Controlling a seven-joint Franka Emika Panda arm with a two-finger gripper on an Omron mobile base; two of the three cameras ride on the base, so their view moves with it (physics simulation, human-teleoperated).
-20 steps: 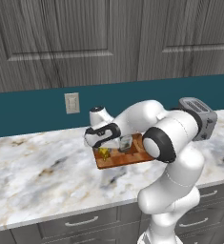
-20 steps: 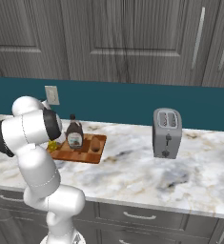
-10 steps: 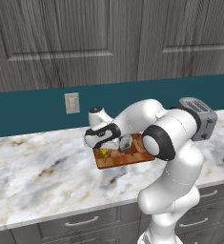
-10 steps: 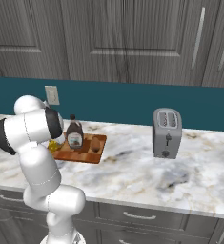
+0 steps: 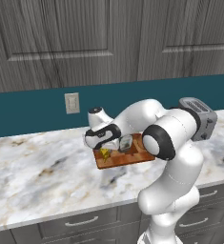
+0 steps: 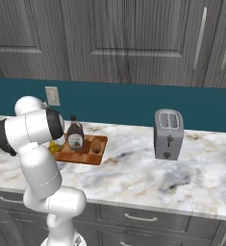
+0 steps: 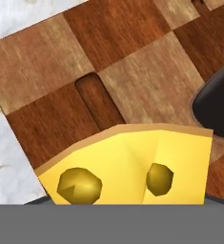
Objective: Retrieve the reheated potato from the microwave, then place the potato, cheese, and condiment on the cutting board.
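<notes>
Jaws about the cheese point(image 7: 132, 164) over the cutting board point(image 7: 61, 66), grip or gap impossible to tell

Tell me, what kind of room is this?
A kitchen, computer-rendered by the look of it: a marble counter with a toaster, a cutting board holding food, and grey cabinets above.
</notes>
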